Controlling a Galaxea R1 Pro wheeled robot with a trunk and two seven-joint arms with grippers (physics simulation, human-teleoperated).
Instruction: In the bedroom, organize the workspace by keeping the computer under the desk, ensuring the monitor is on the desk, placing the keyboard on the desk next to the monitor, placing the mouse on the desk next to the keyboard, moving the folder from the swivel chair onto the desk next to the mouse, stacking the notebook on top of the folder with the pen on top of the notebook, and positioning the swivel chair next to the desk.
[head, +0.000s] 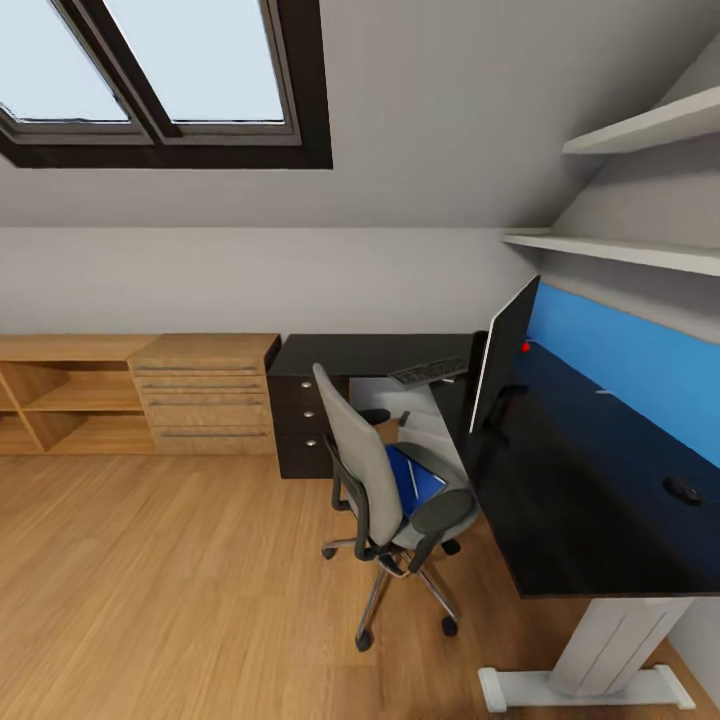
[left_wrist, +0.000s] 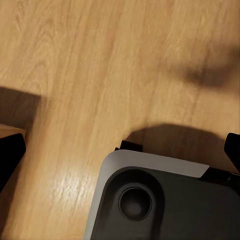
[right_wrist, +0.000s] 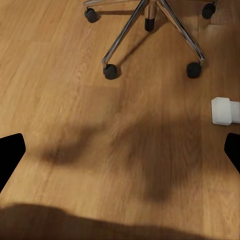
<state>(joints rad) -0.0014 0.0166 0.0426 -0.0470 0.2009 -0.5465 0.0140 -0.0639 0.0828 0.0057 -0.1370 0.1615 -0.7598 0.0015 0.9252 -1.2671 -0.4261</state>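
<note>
The chair (head: 385, 490) is grey and padded, with black armrests and a chrome five-leg base on castors. It stands on the wood floor (head: 170, 580) in the inner corner of the black L-shaped desk (head: 590, 500), its back turned toward the open room. On its seat lies the folder (head: 415, 478), bright blue and flat, with a thin pale stick across it that may be the pen, too small to tell.

The monitor (head: 503, 368) stands upright on the desk, seen nearly edge-on, a red dot beside it, in front of a blue wall panel (head: 630, 360). The keyboard (head: 430, 372), dark-keyed, sits at the desk's inner edge just beside the monitor, tilted. The mouse (head: 683, 489), small and dark, lies on the desk near the wall, well apart from the keyboard. A drawer unit (head: 300, 420) with round silver knobs closes the desk's far end, next to a light oak cabinet (head: 140, 395).

The right gripper (right_wrist: 120, 150) points down at the floor, fingers wide apart and holding nothing; the chair's base (right_wrist: 150, 30) lies ahead of it, well apart, with a white desk foot (right_wrist: 225, 111) nearby.

The left gripper (left_wrist: 120, 150) also points down at the floor, above the robot's own base (left_wrist: 165, 200), fingers spread and empty.
</note>
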